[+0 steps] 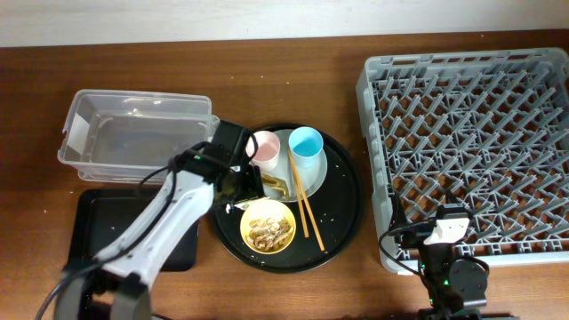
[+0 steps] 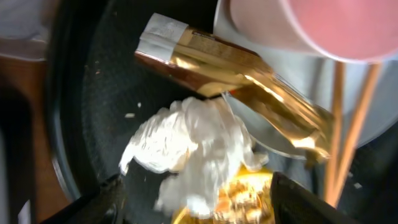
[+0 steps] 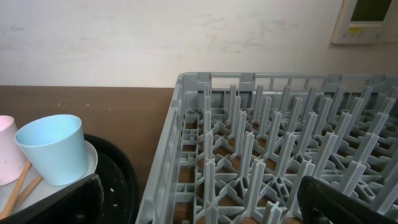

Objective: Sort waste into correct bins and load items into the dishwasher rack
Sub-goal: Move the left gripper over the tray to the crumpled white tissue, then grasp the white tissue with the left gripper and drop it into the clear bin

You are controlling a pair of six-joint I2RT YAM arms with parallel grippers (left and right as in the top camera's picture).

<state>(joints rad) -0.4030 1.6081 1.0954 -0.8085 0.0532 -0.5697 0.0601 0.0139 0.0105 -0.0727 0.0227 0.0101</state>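
Your left gripper [image 2: 196, 186], jaws apart over the tissue [image 2: 186, 146], may also snag the gold wrapper [image 2: 249, 78] lying against it.

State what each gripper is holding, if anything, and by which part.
Nothing is held. The left gripper is open, straddling the crumpled white tissue without being closed on it. The right gripper is open and empty.

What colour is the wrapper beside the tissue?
Shiny gold-brown wrapper, white at one end; best in left wrist view.
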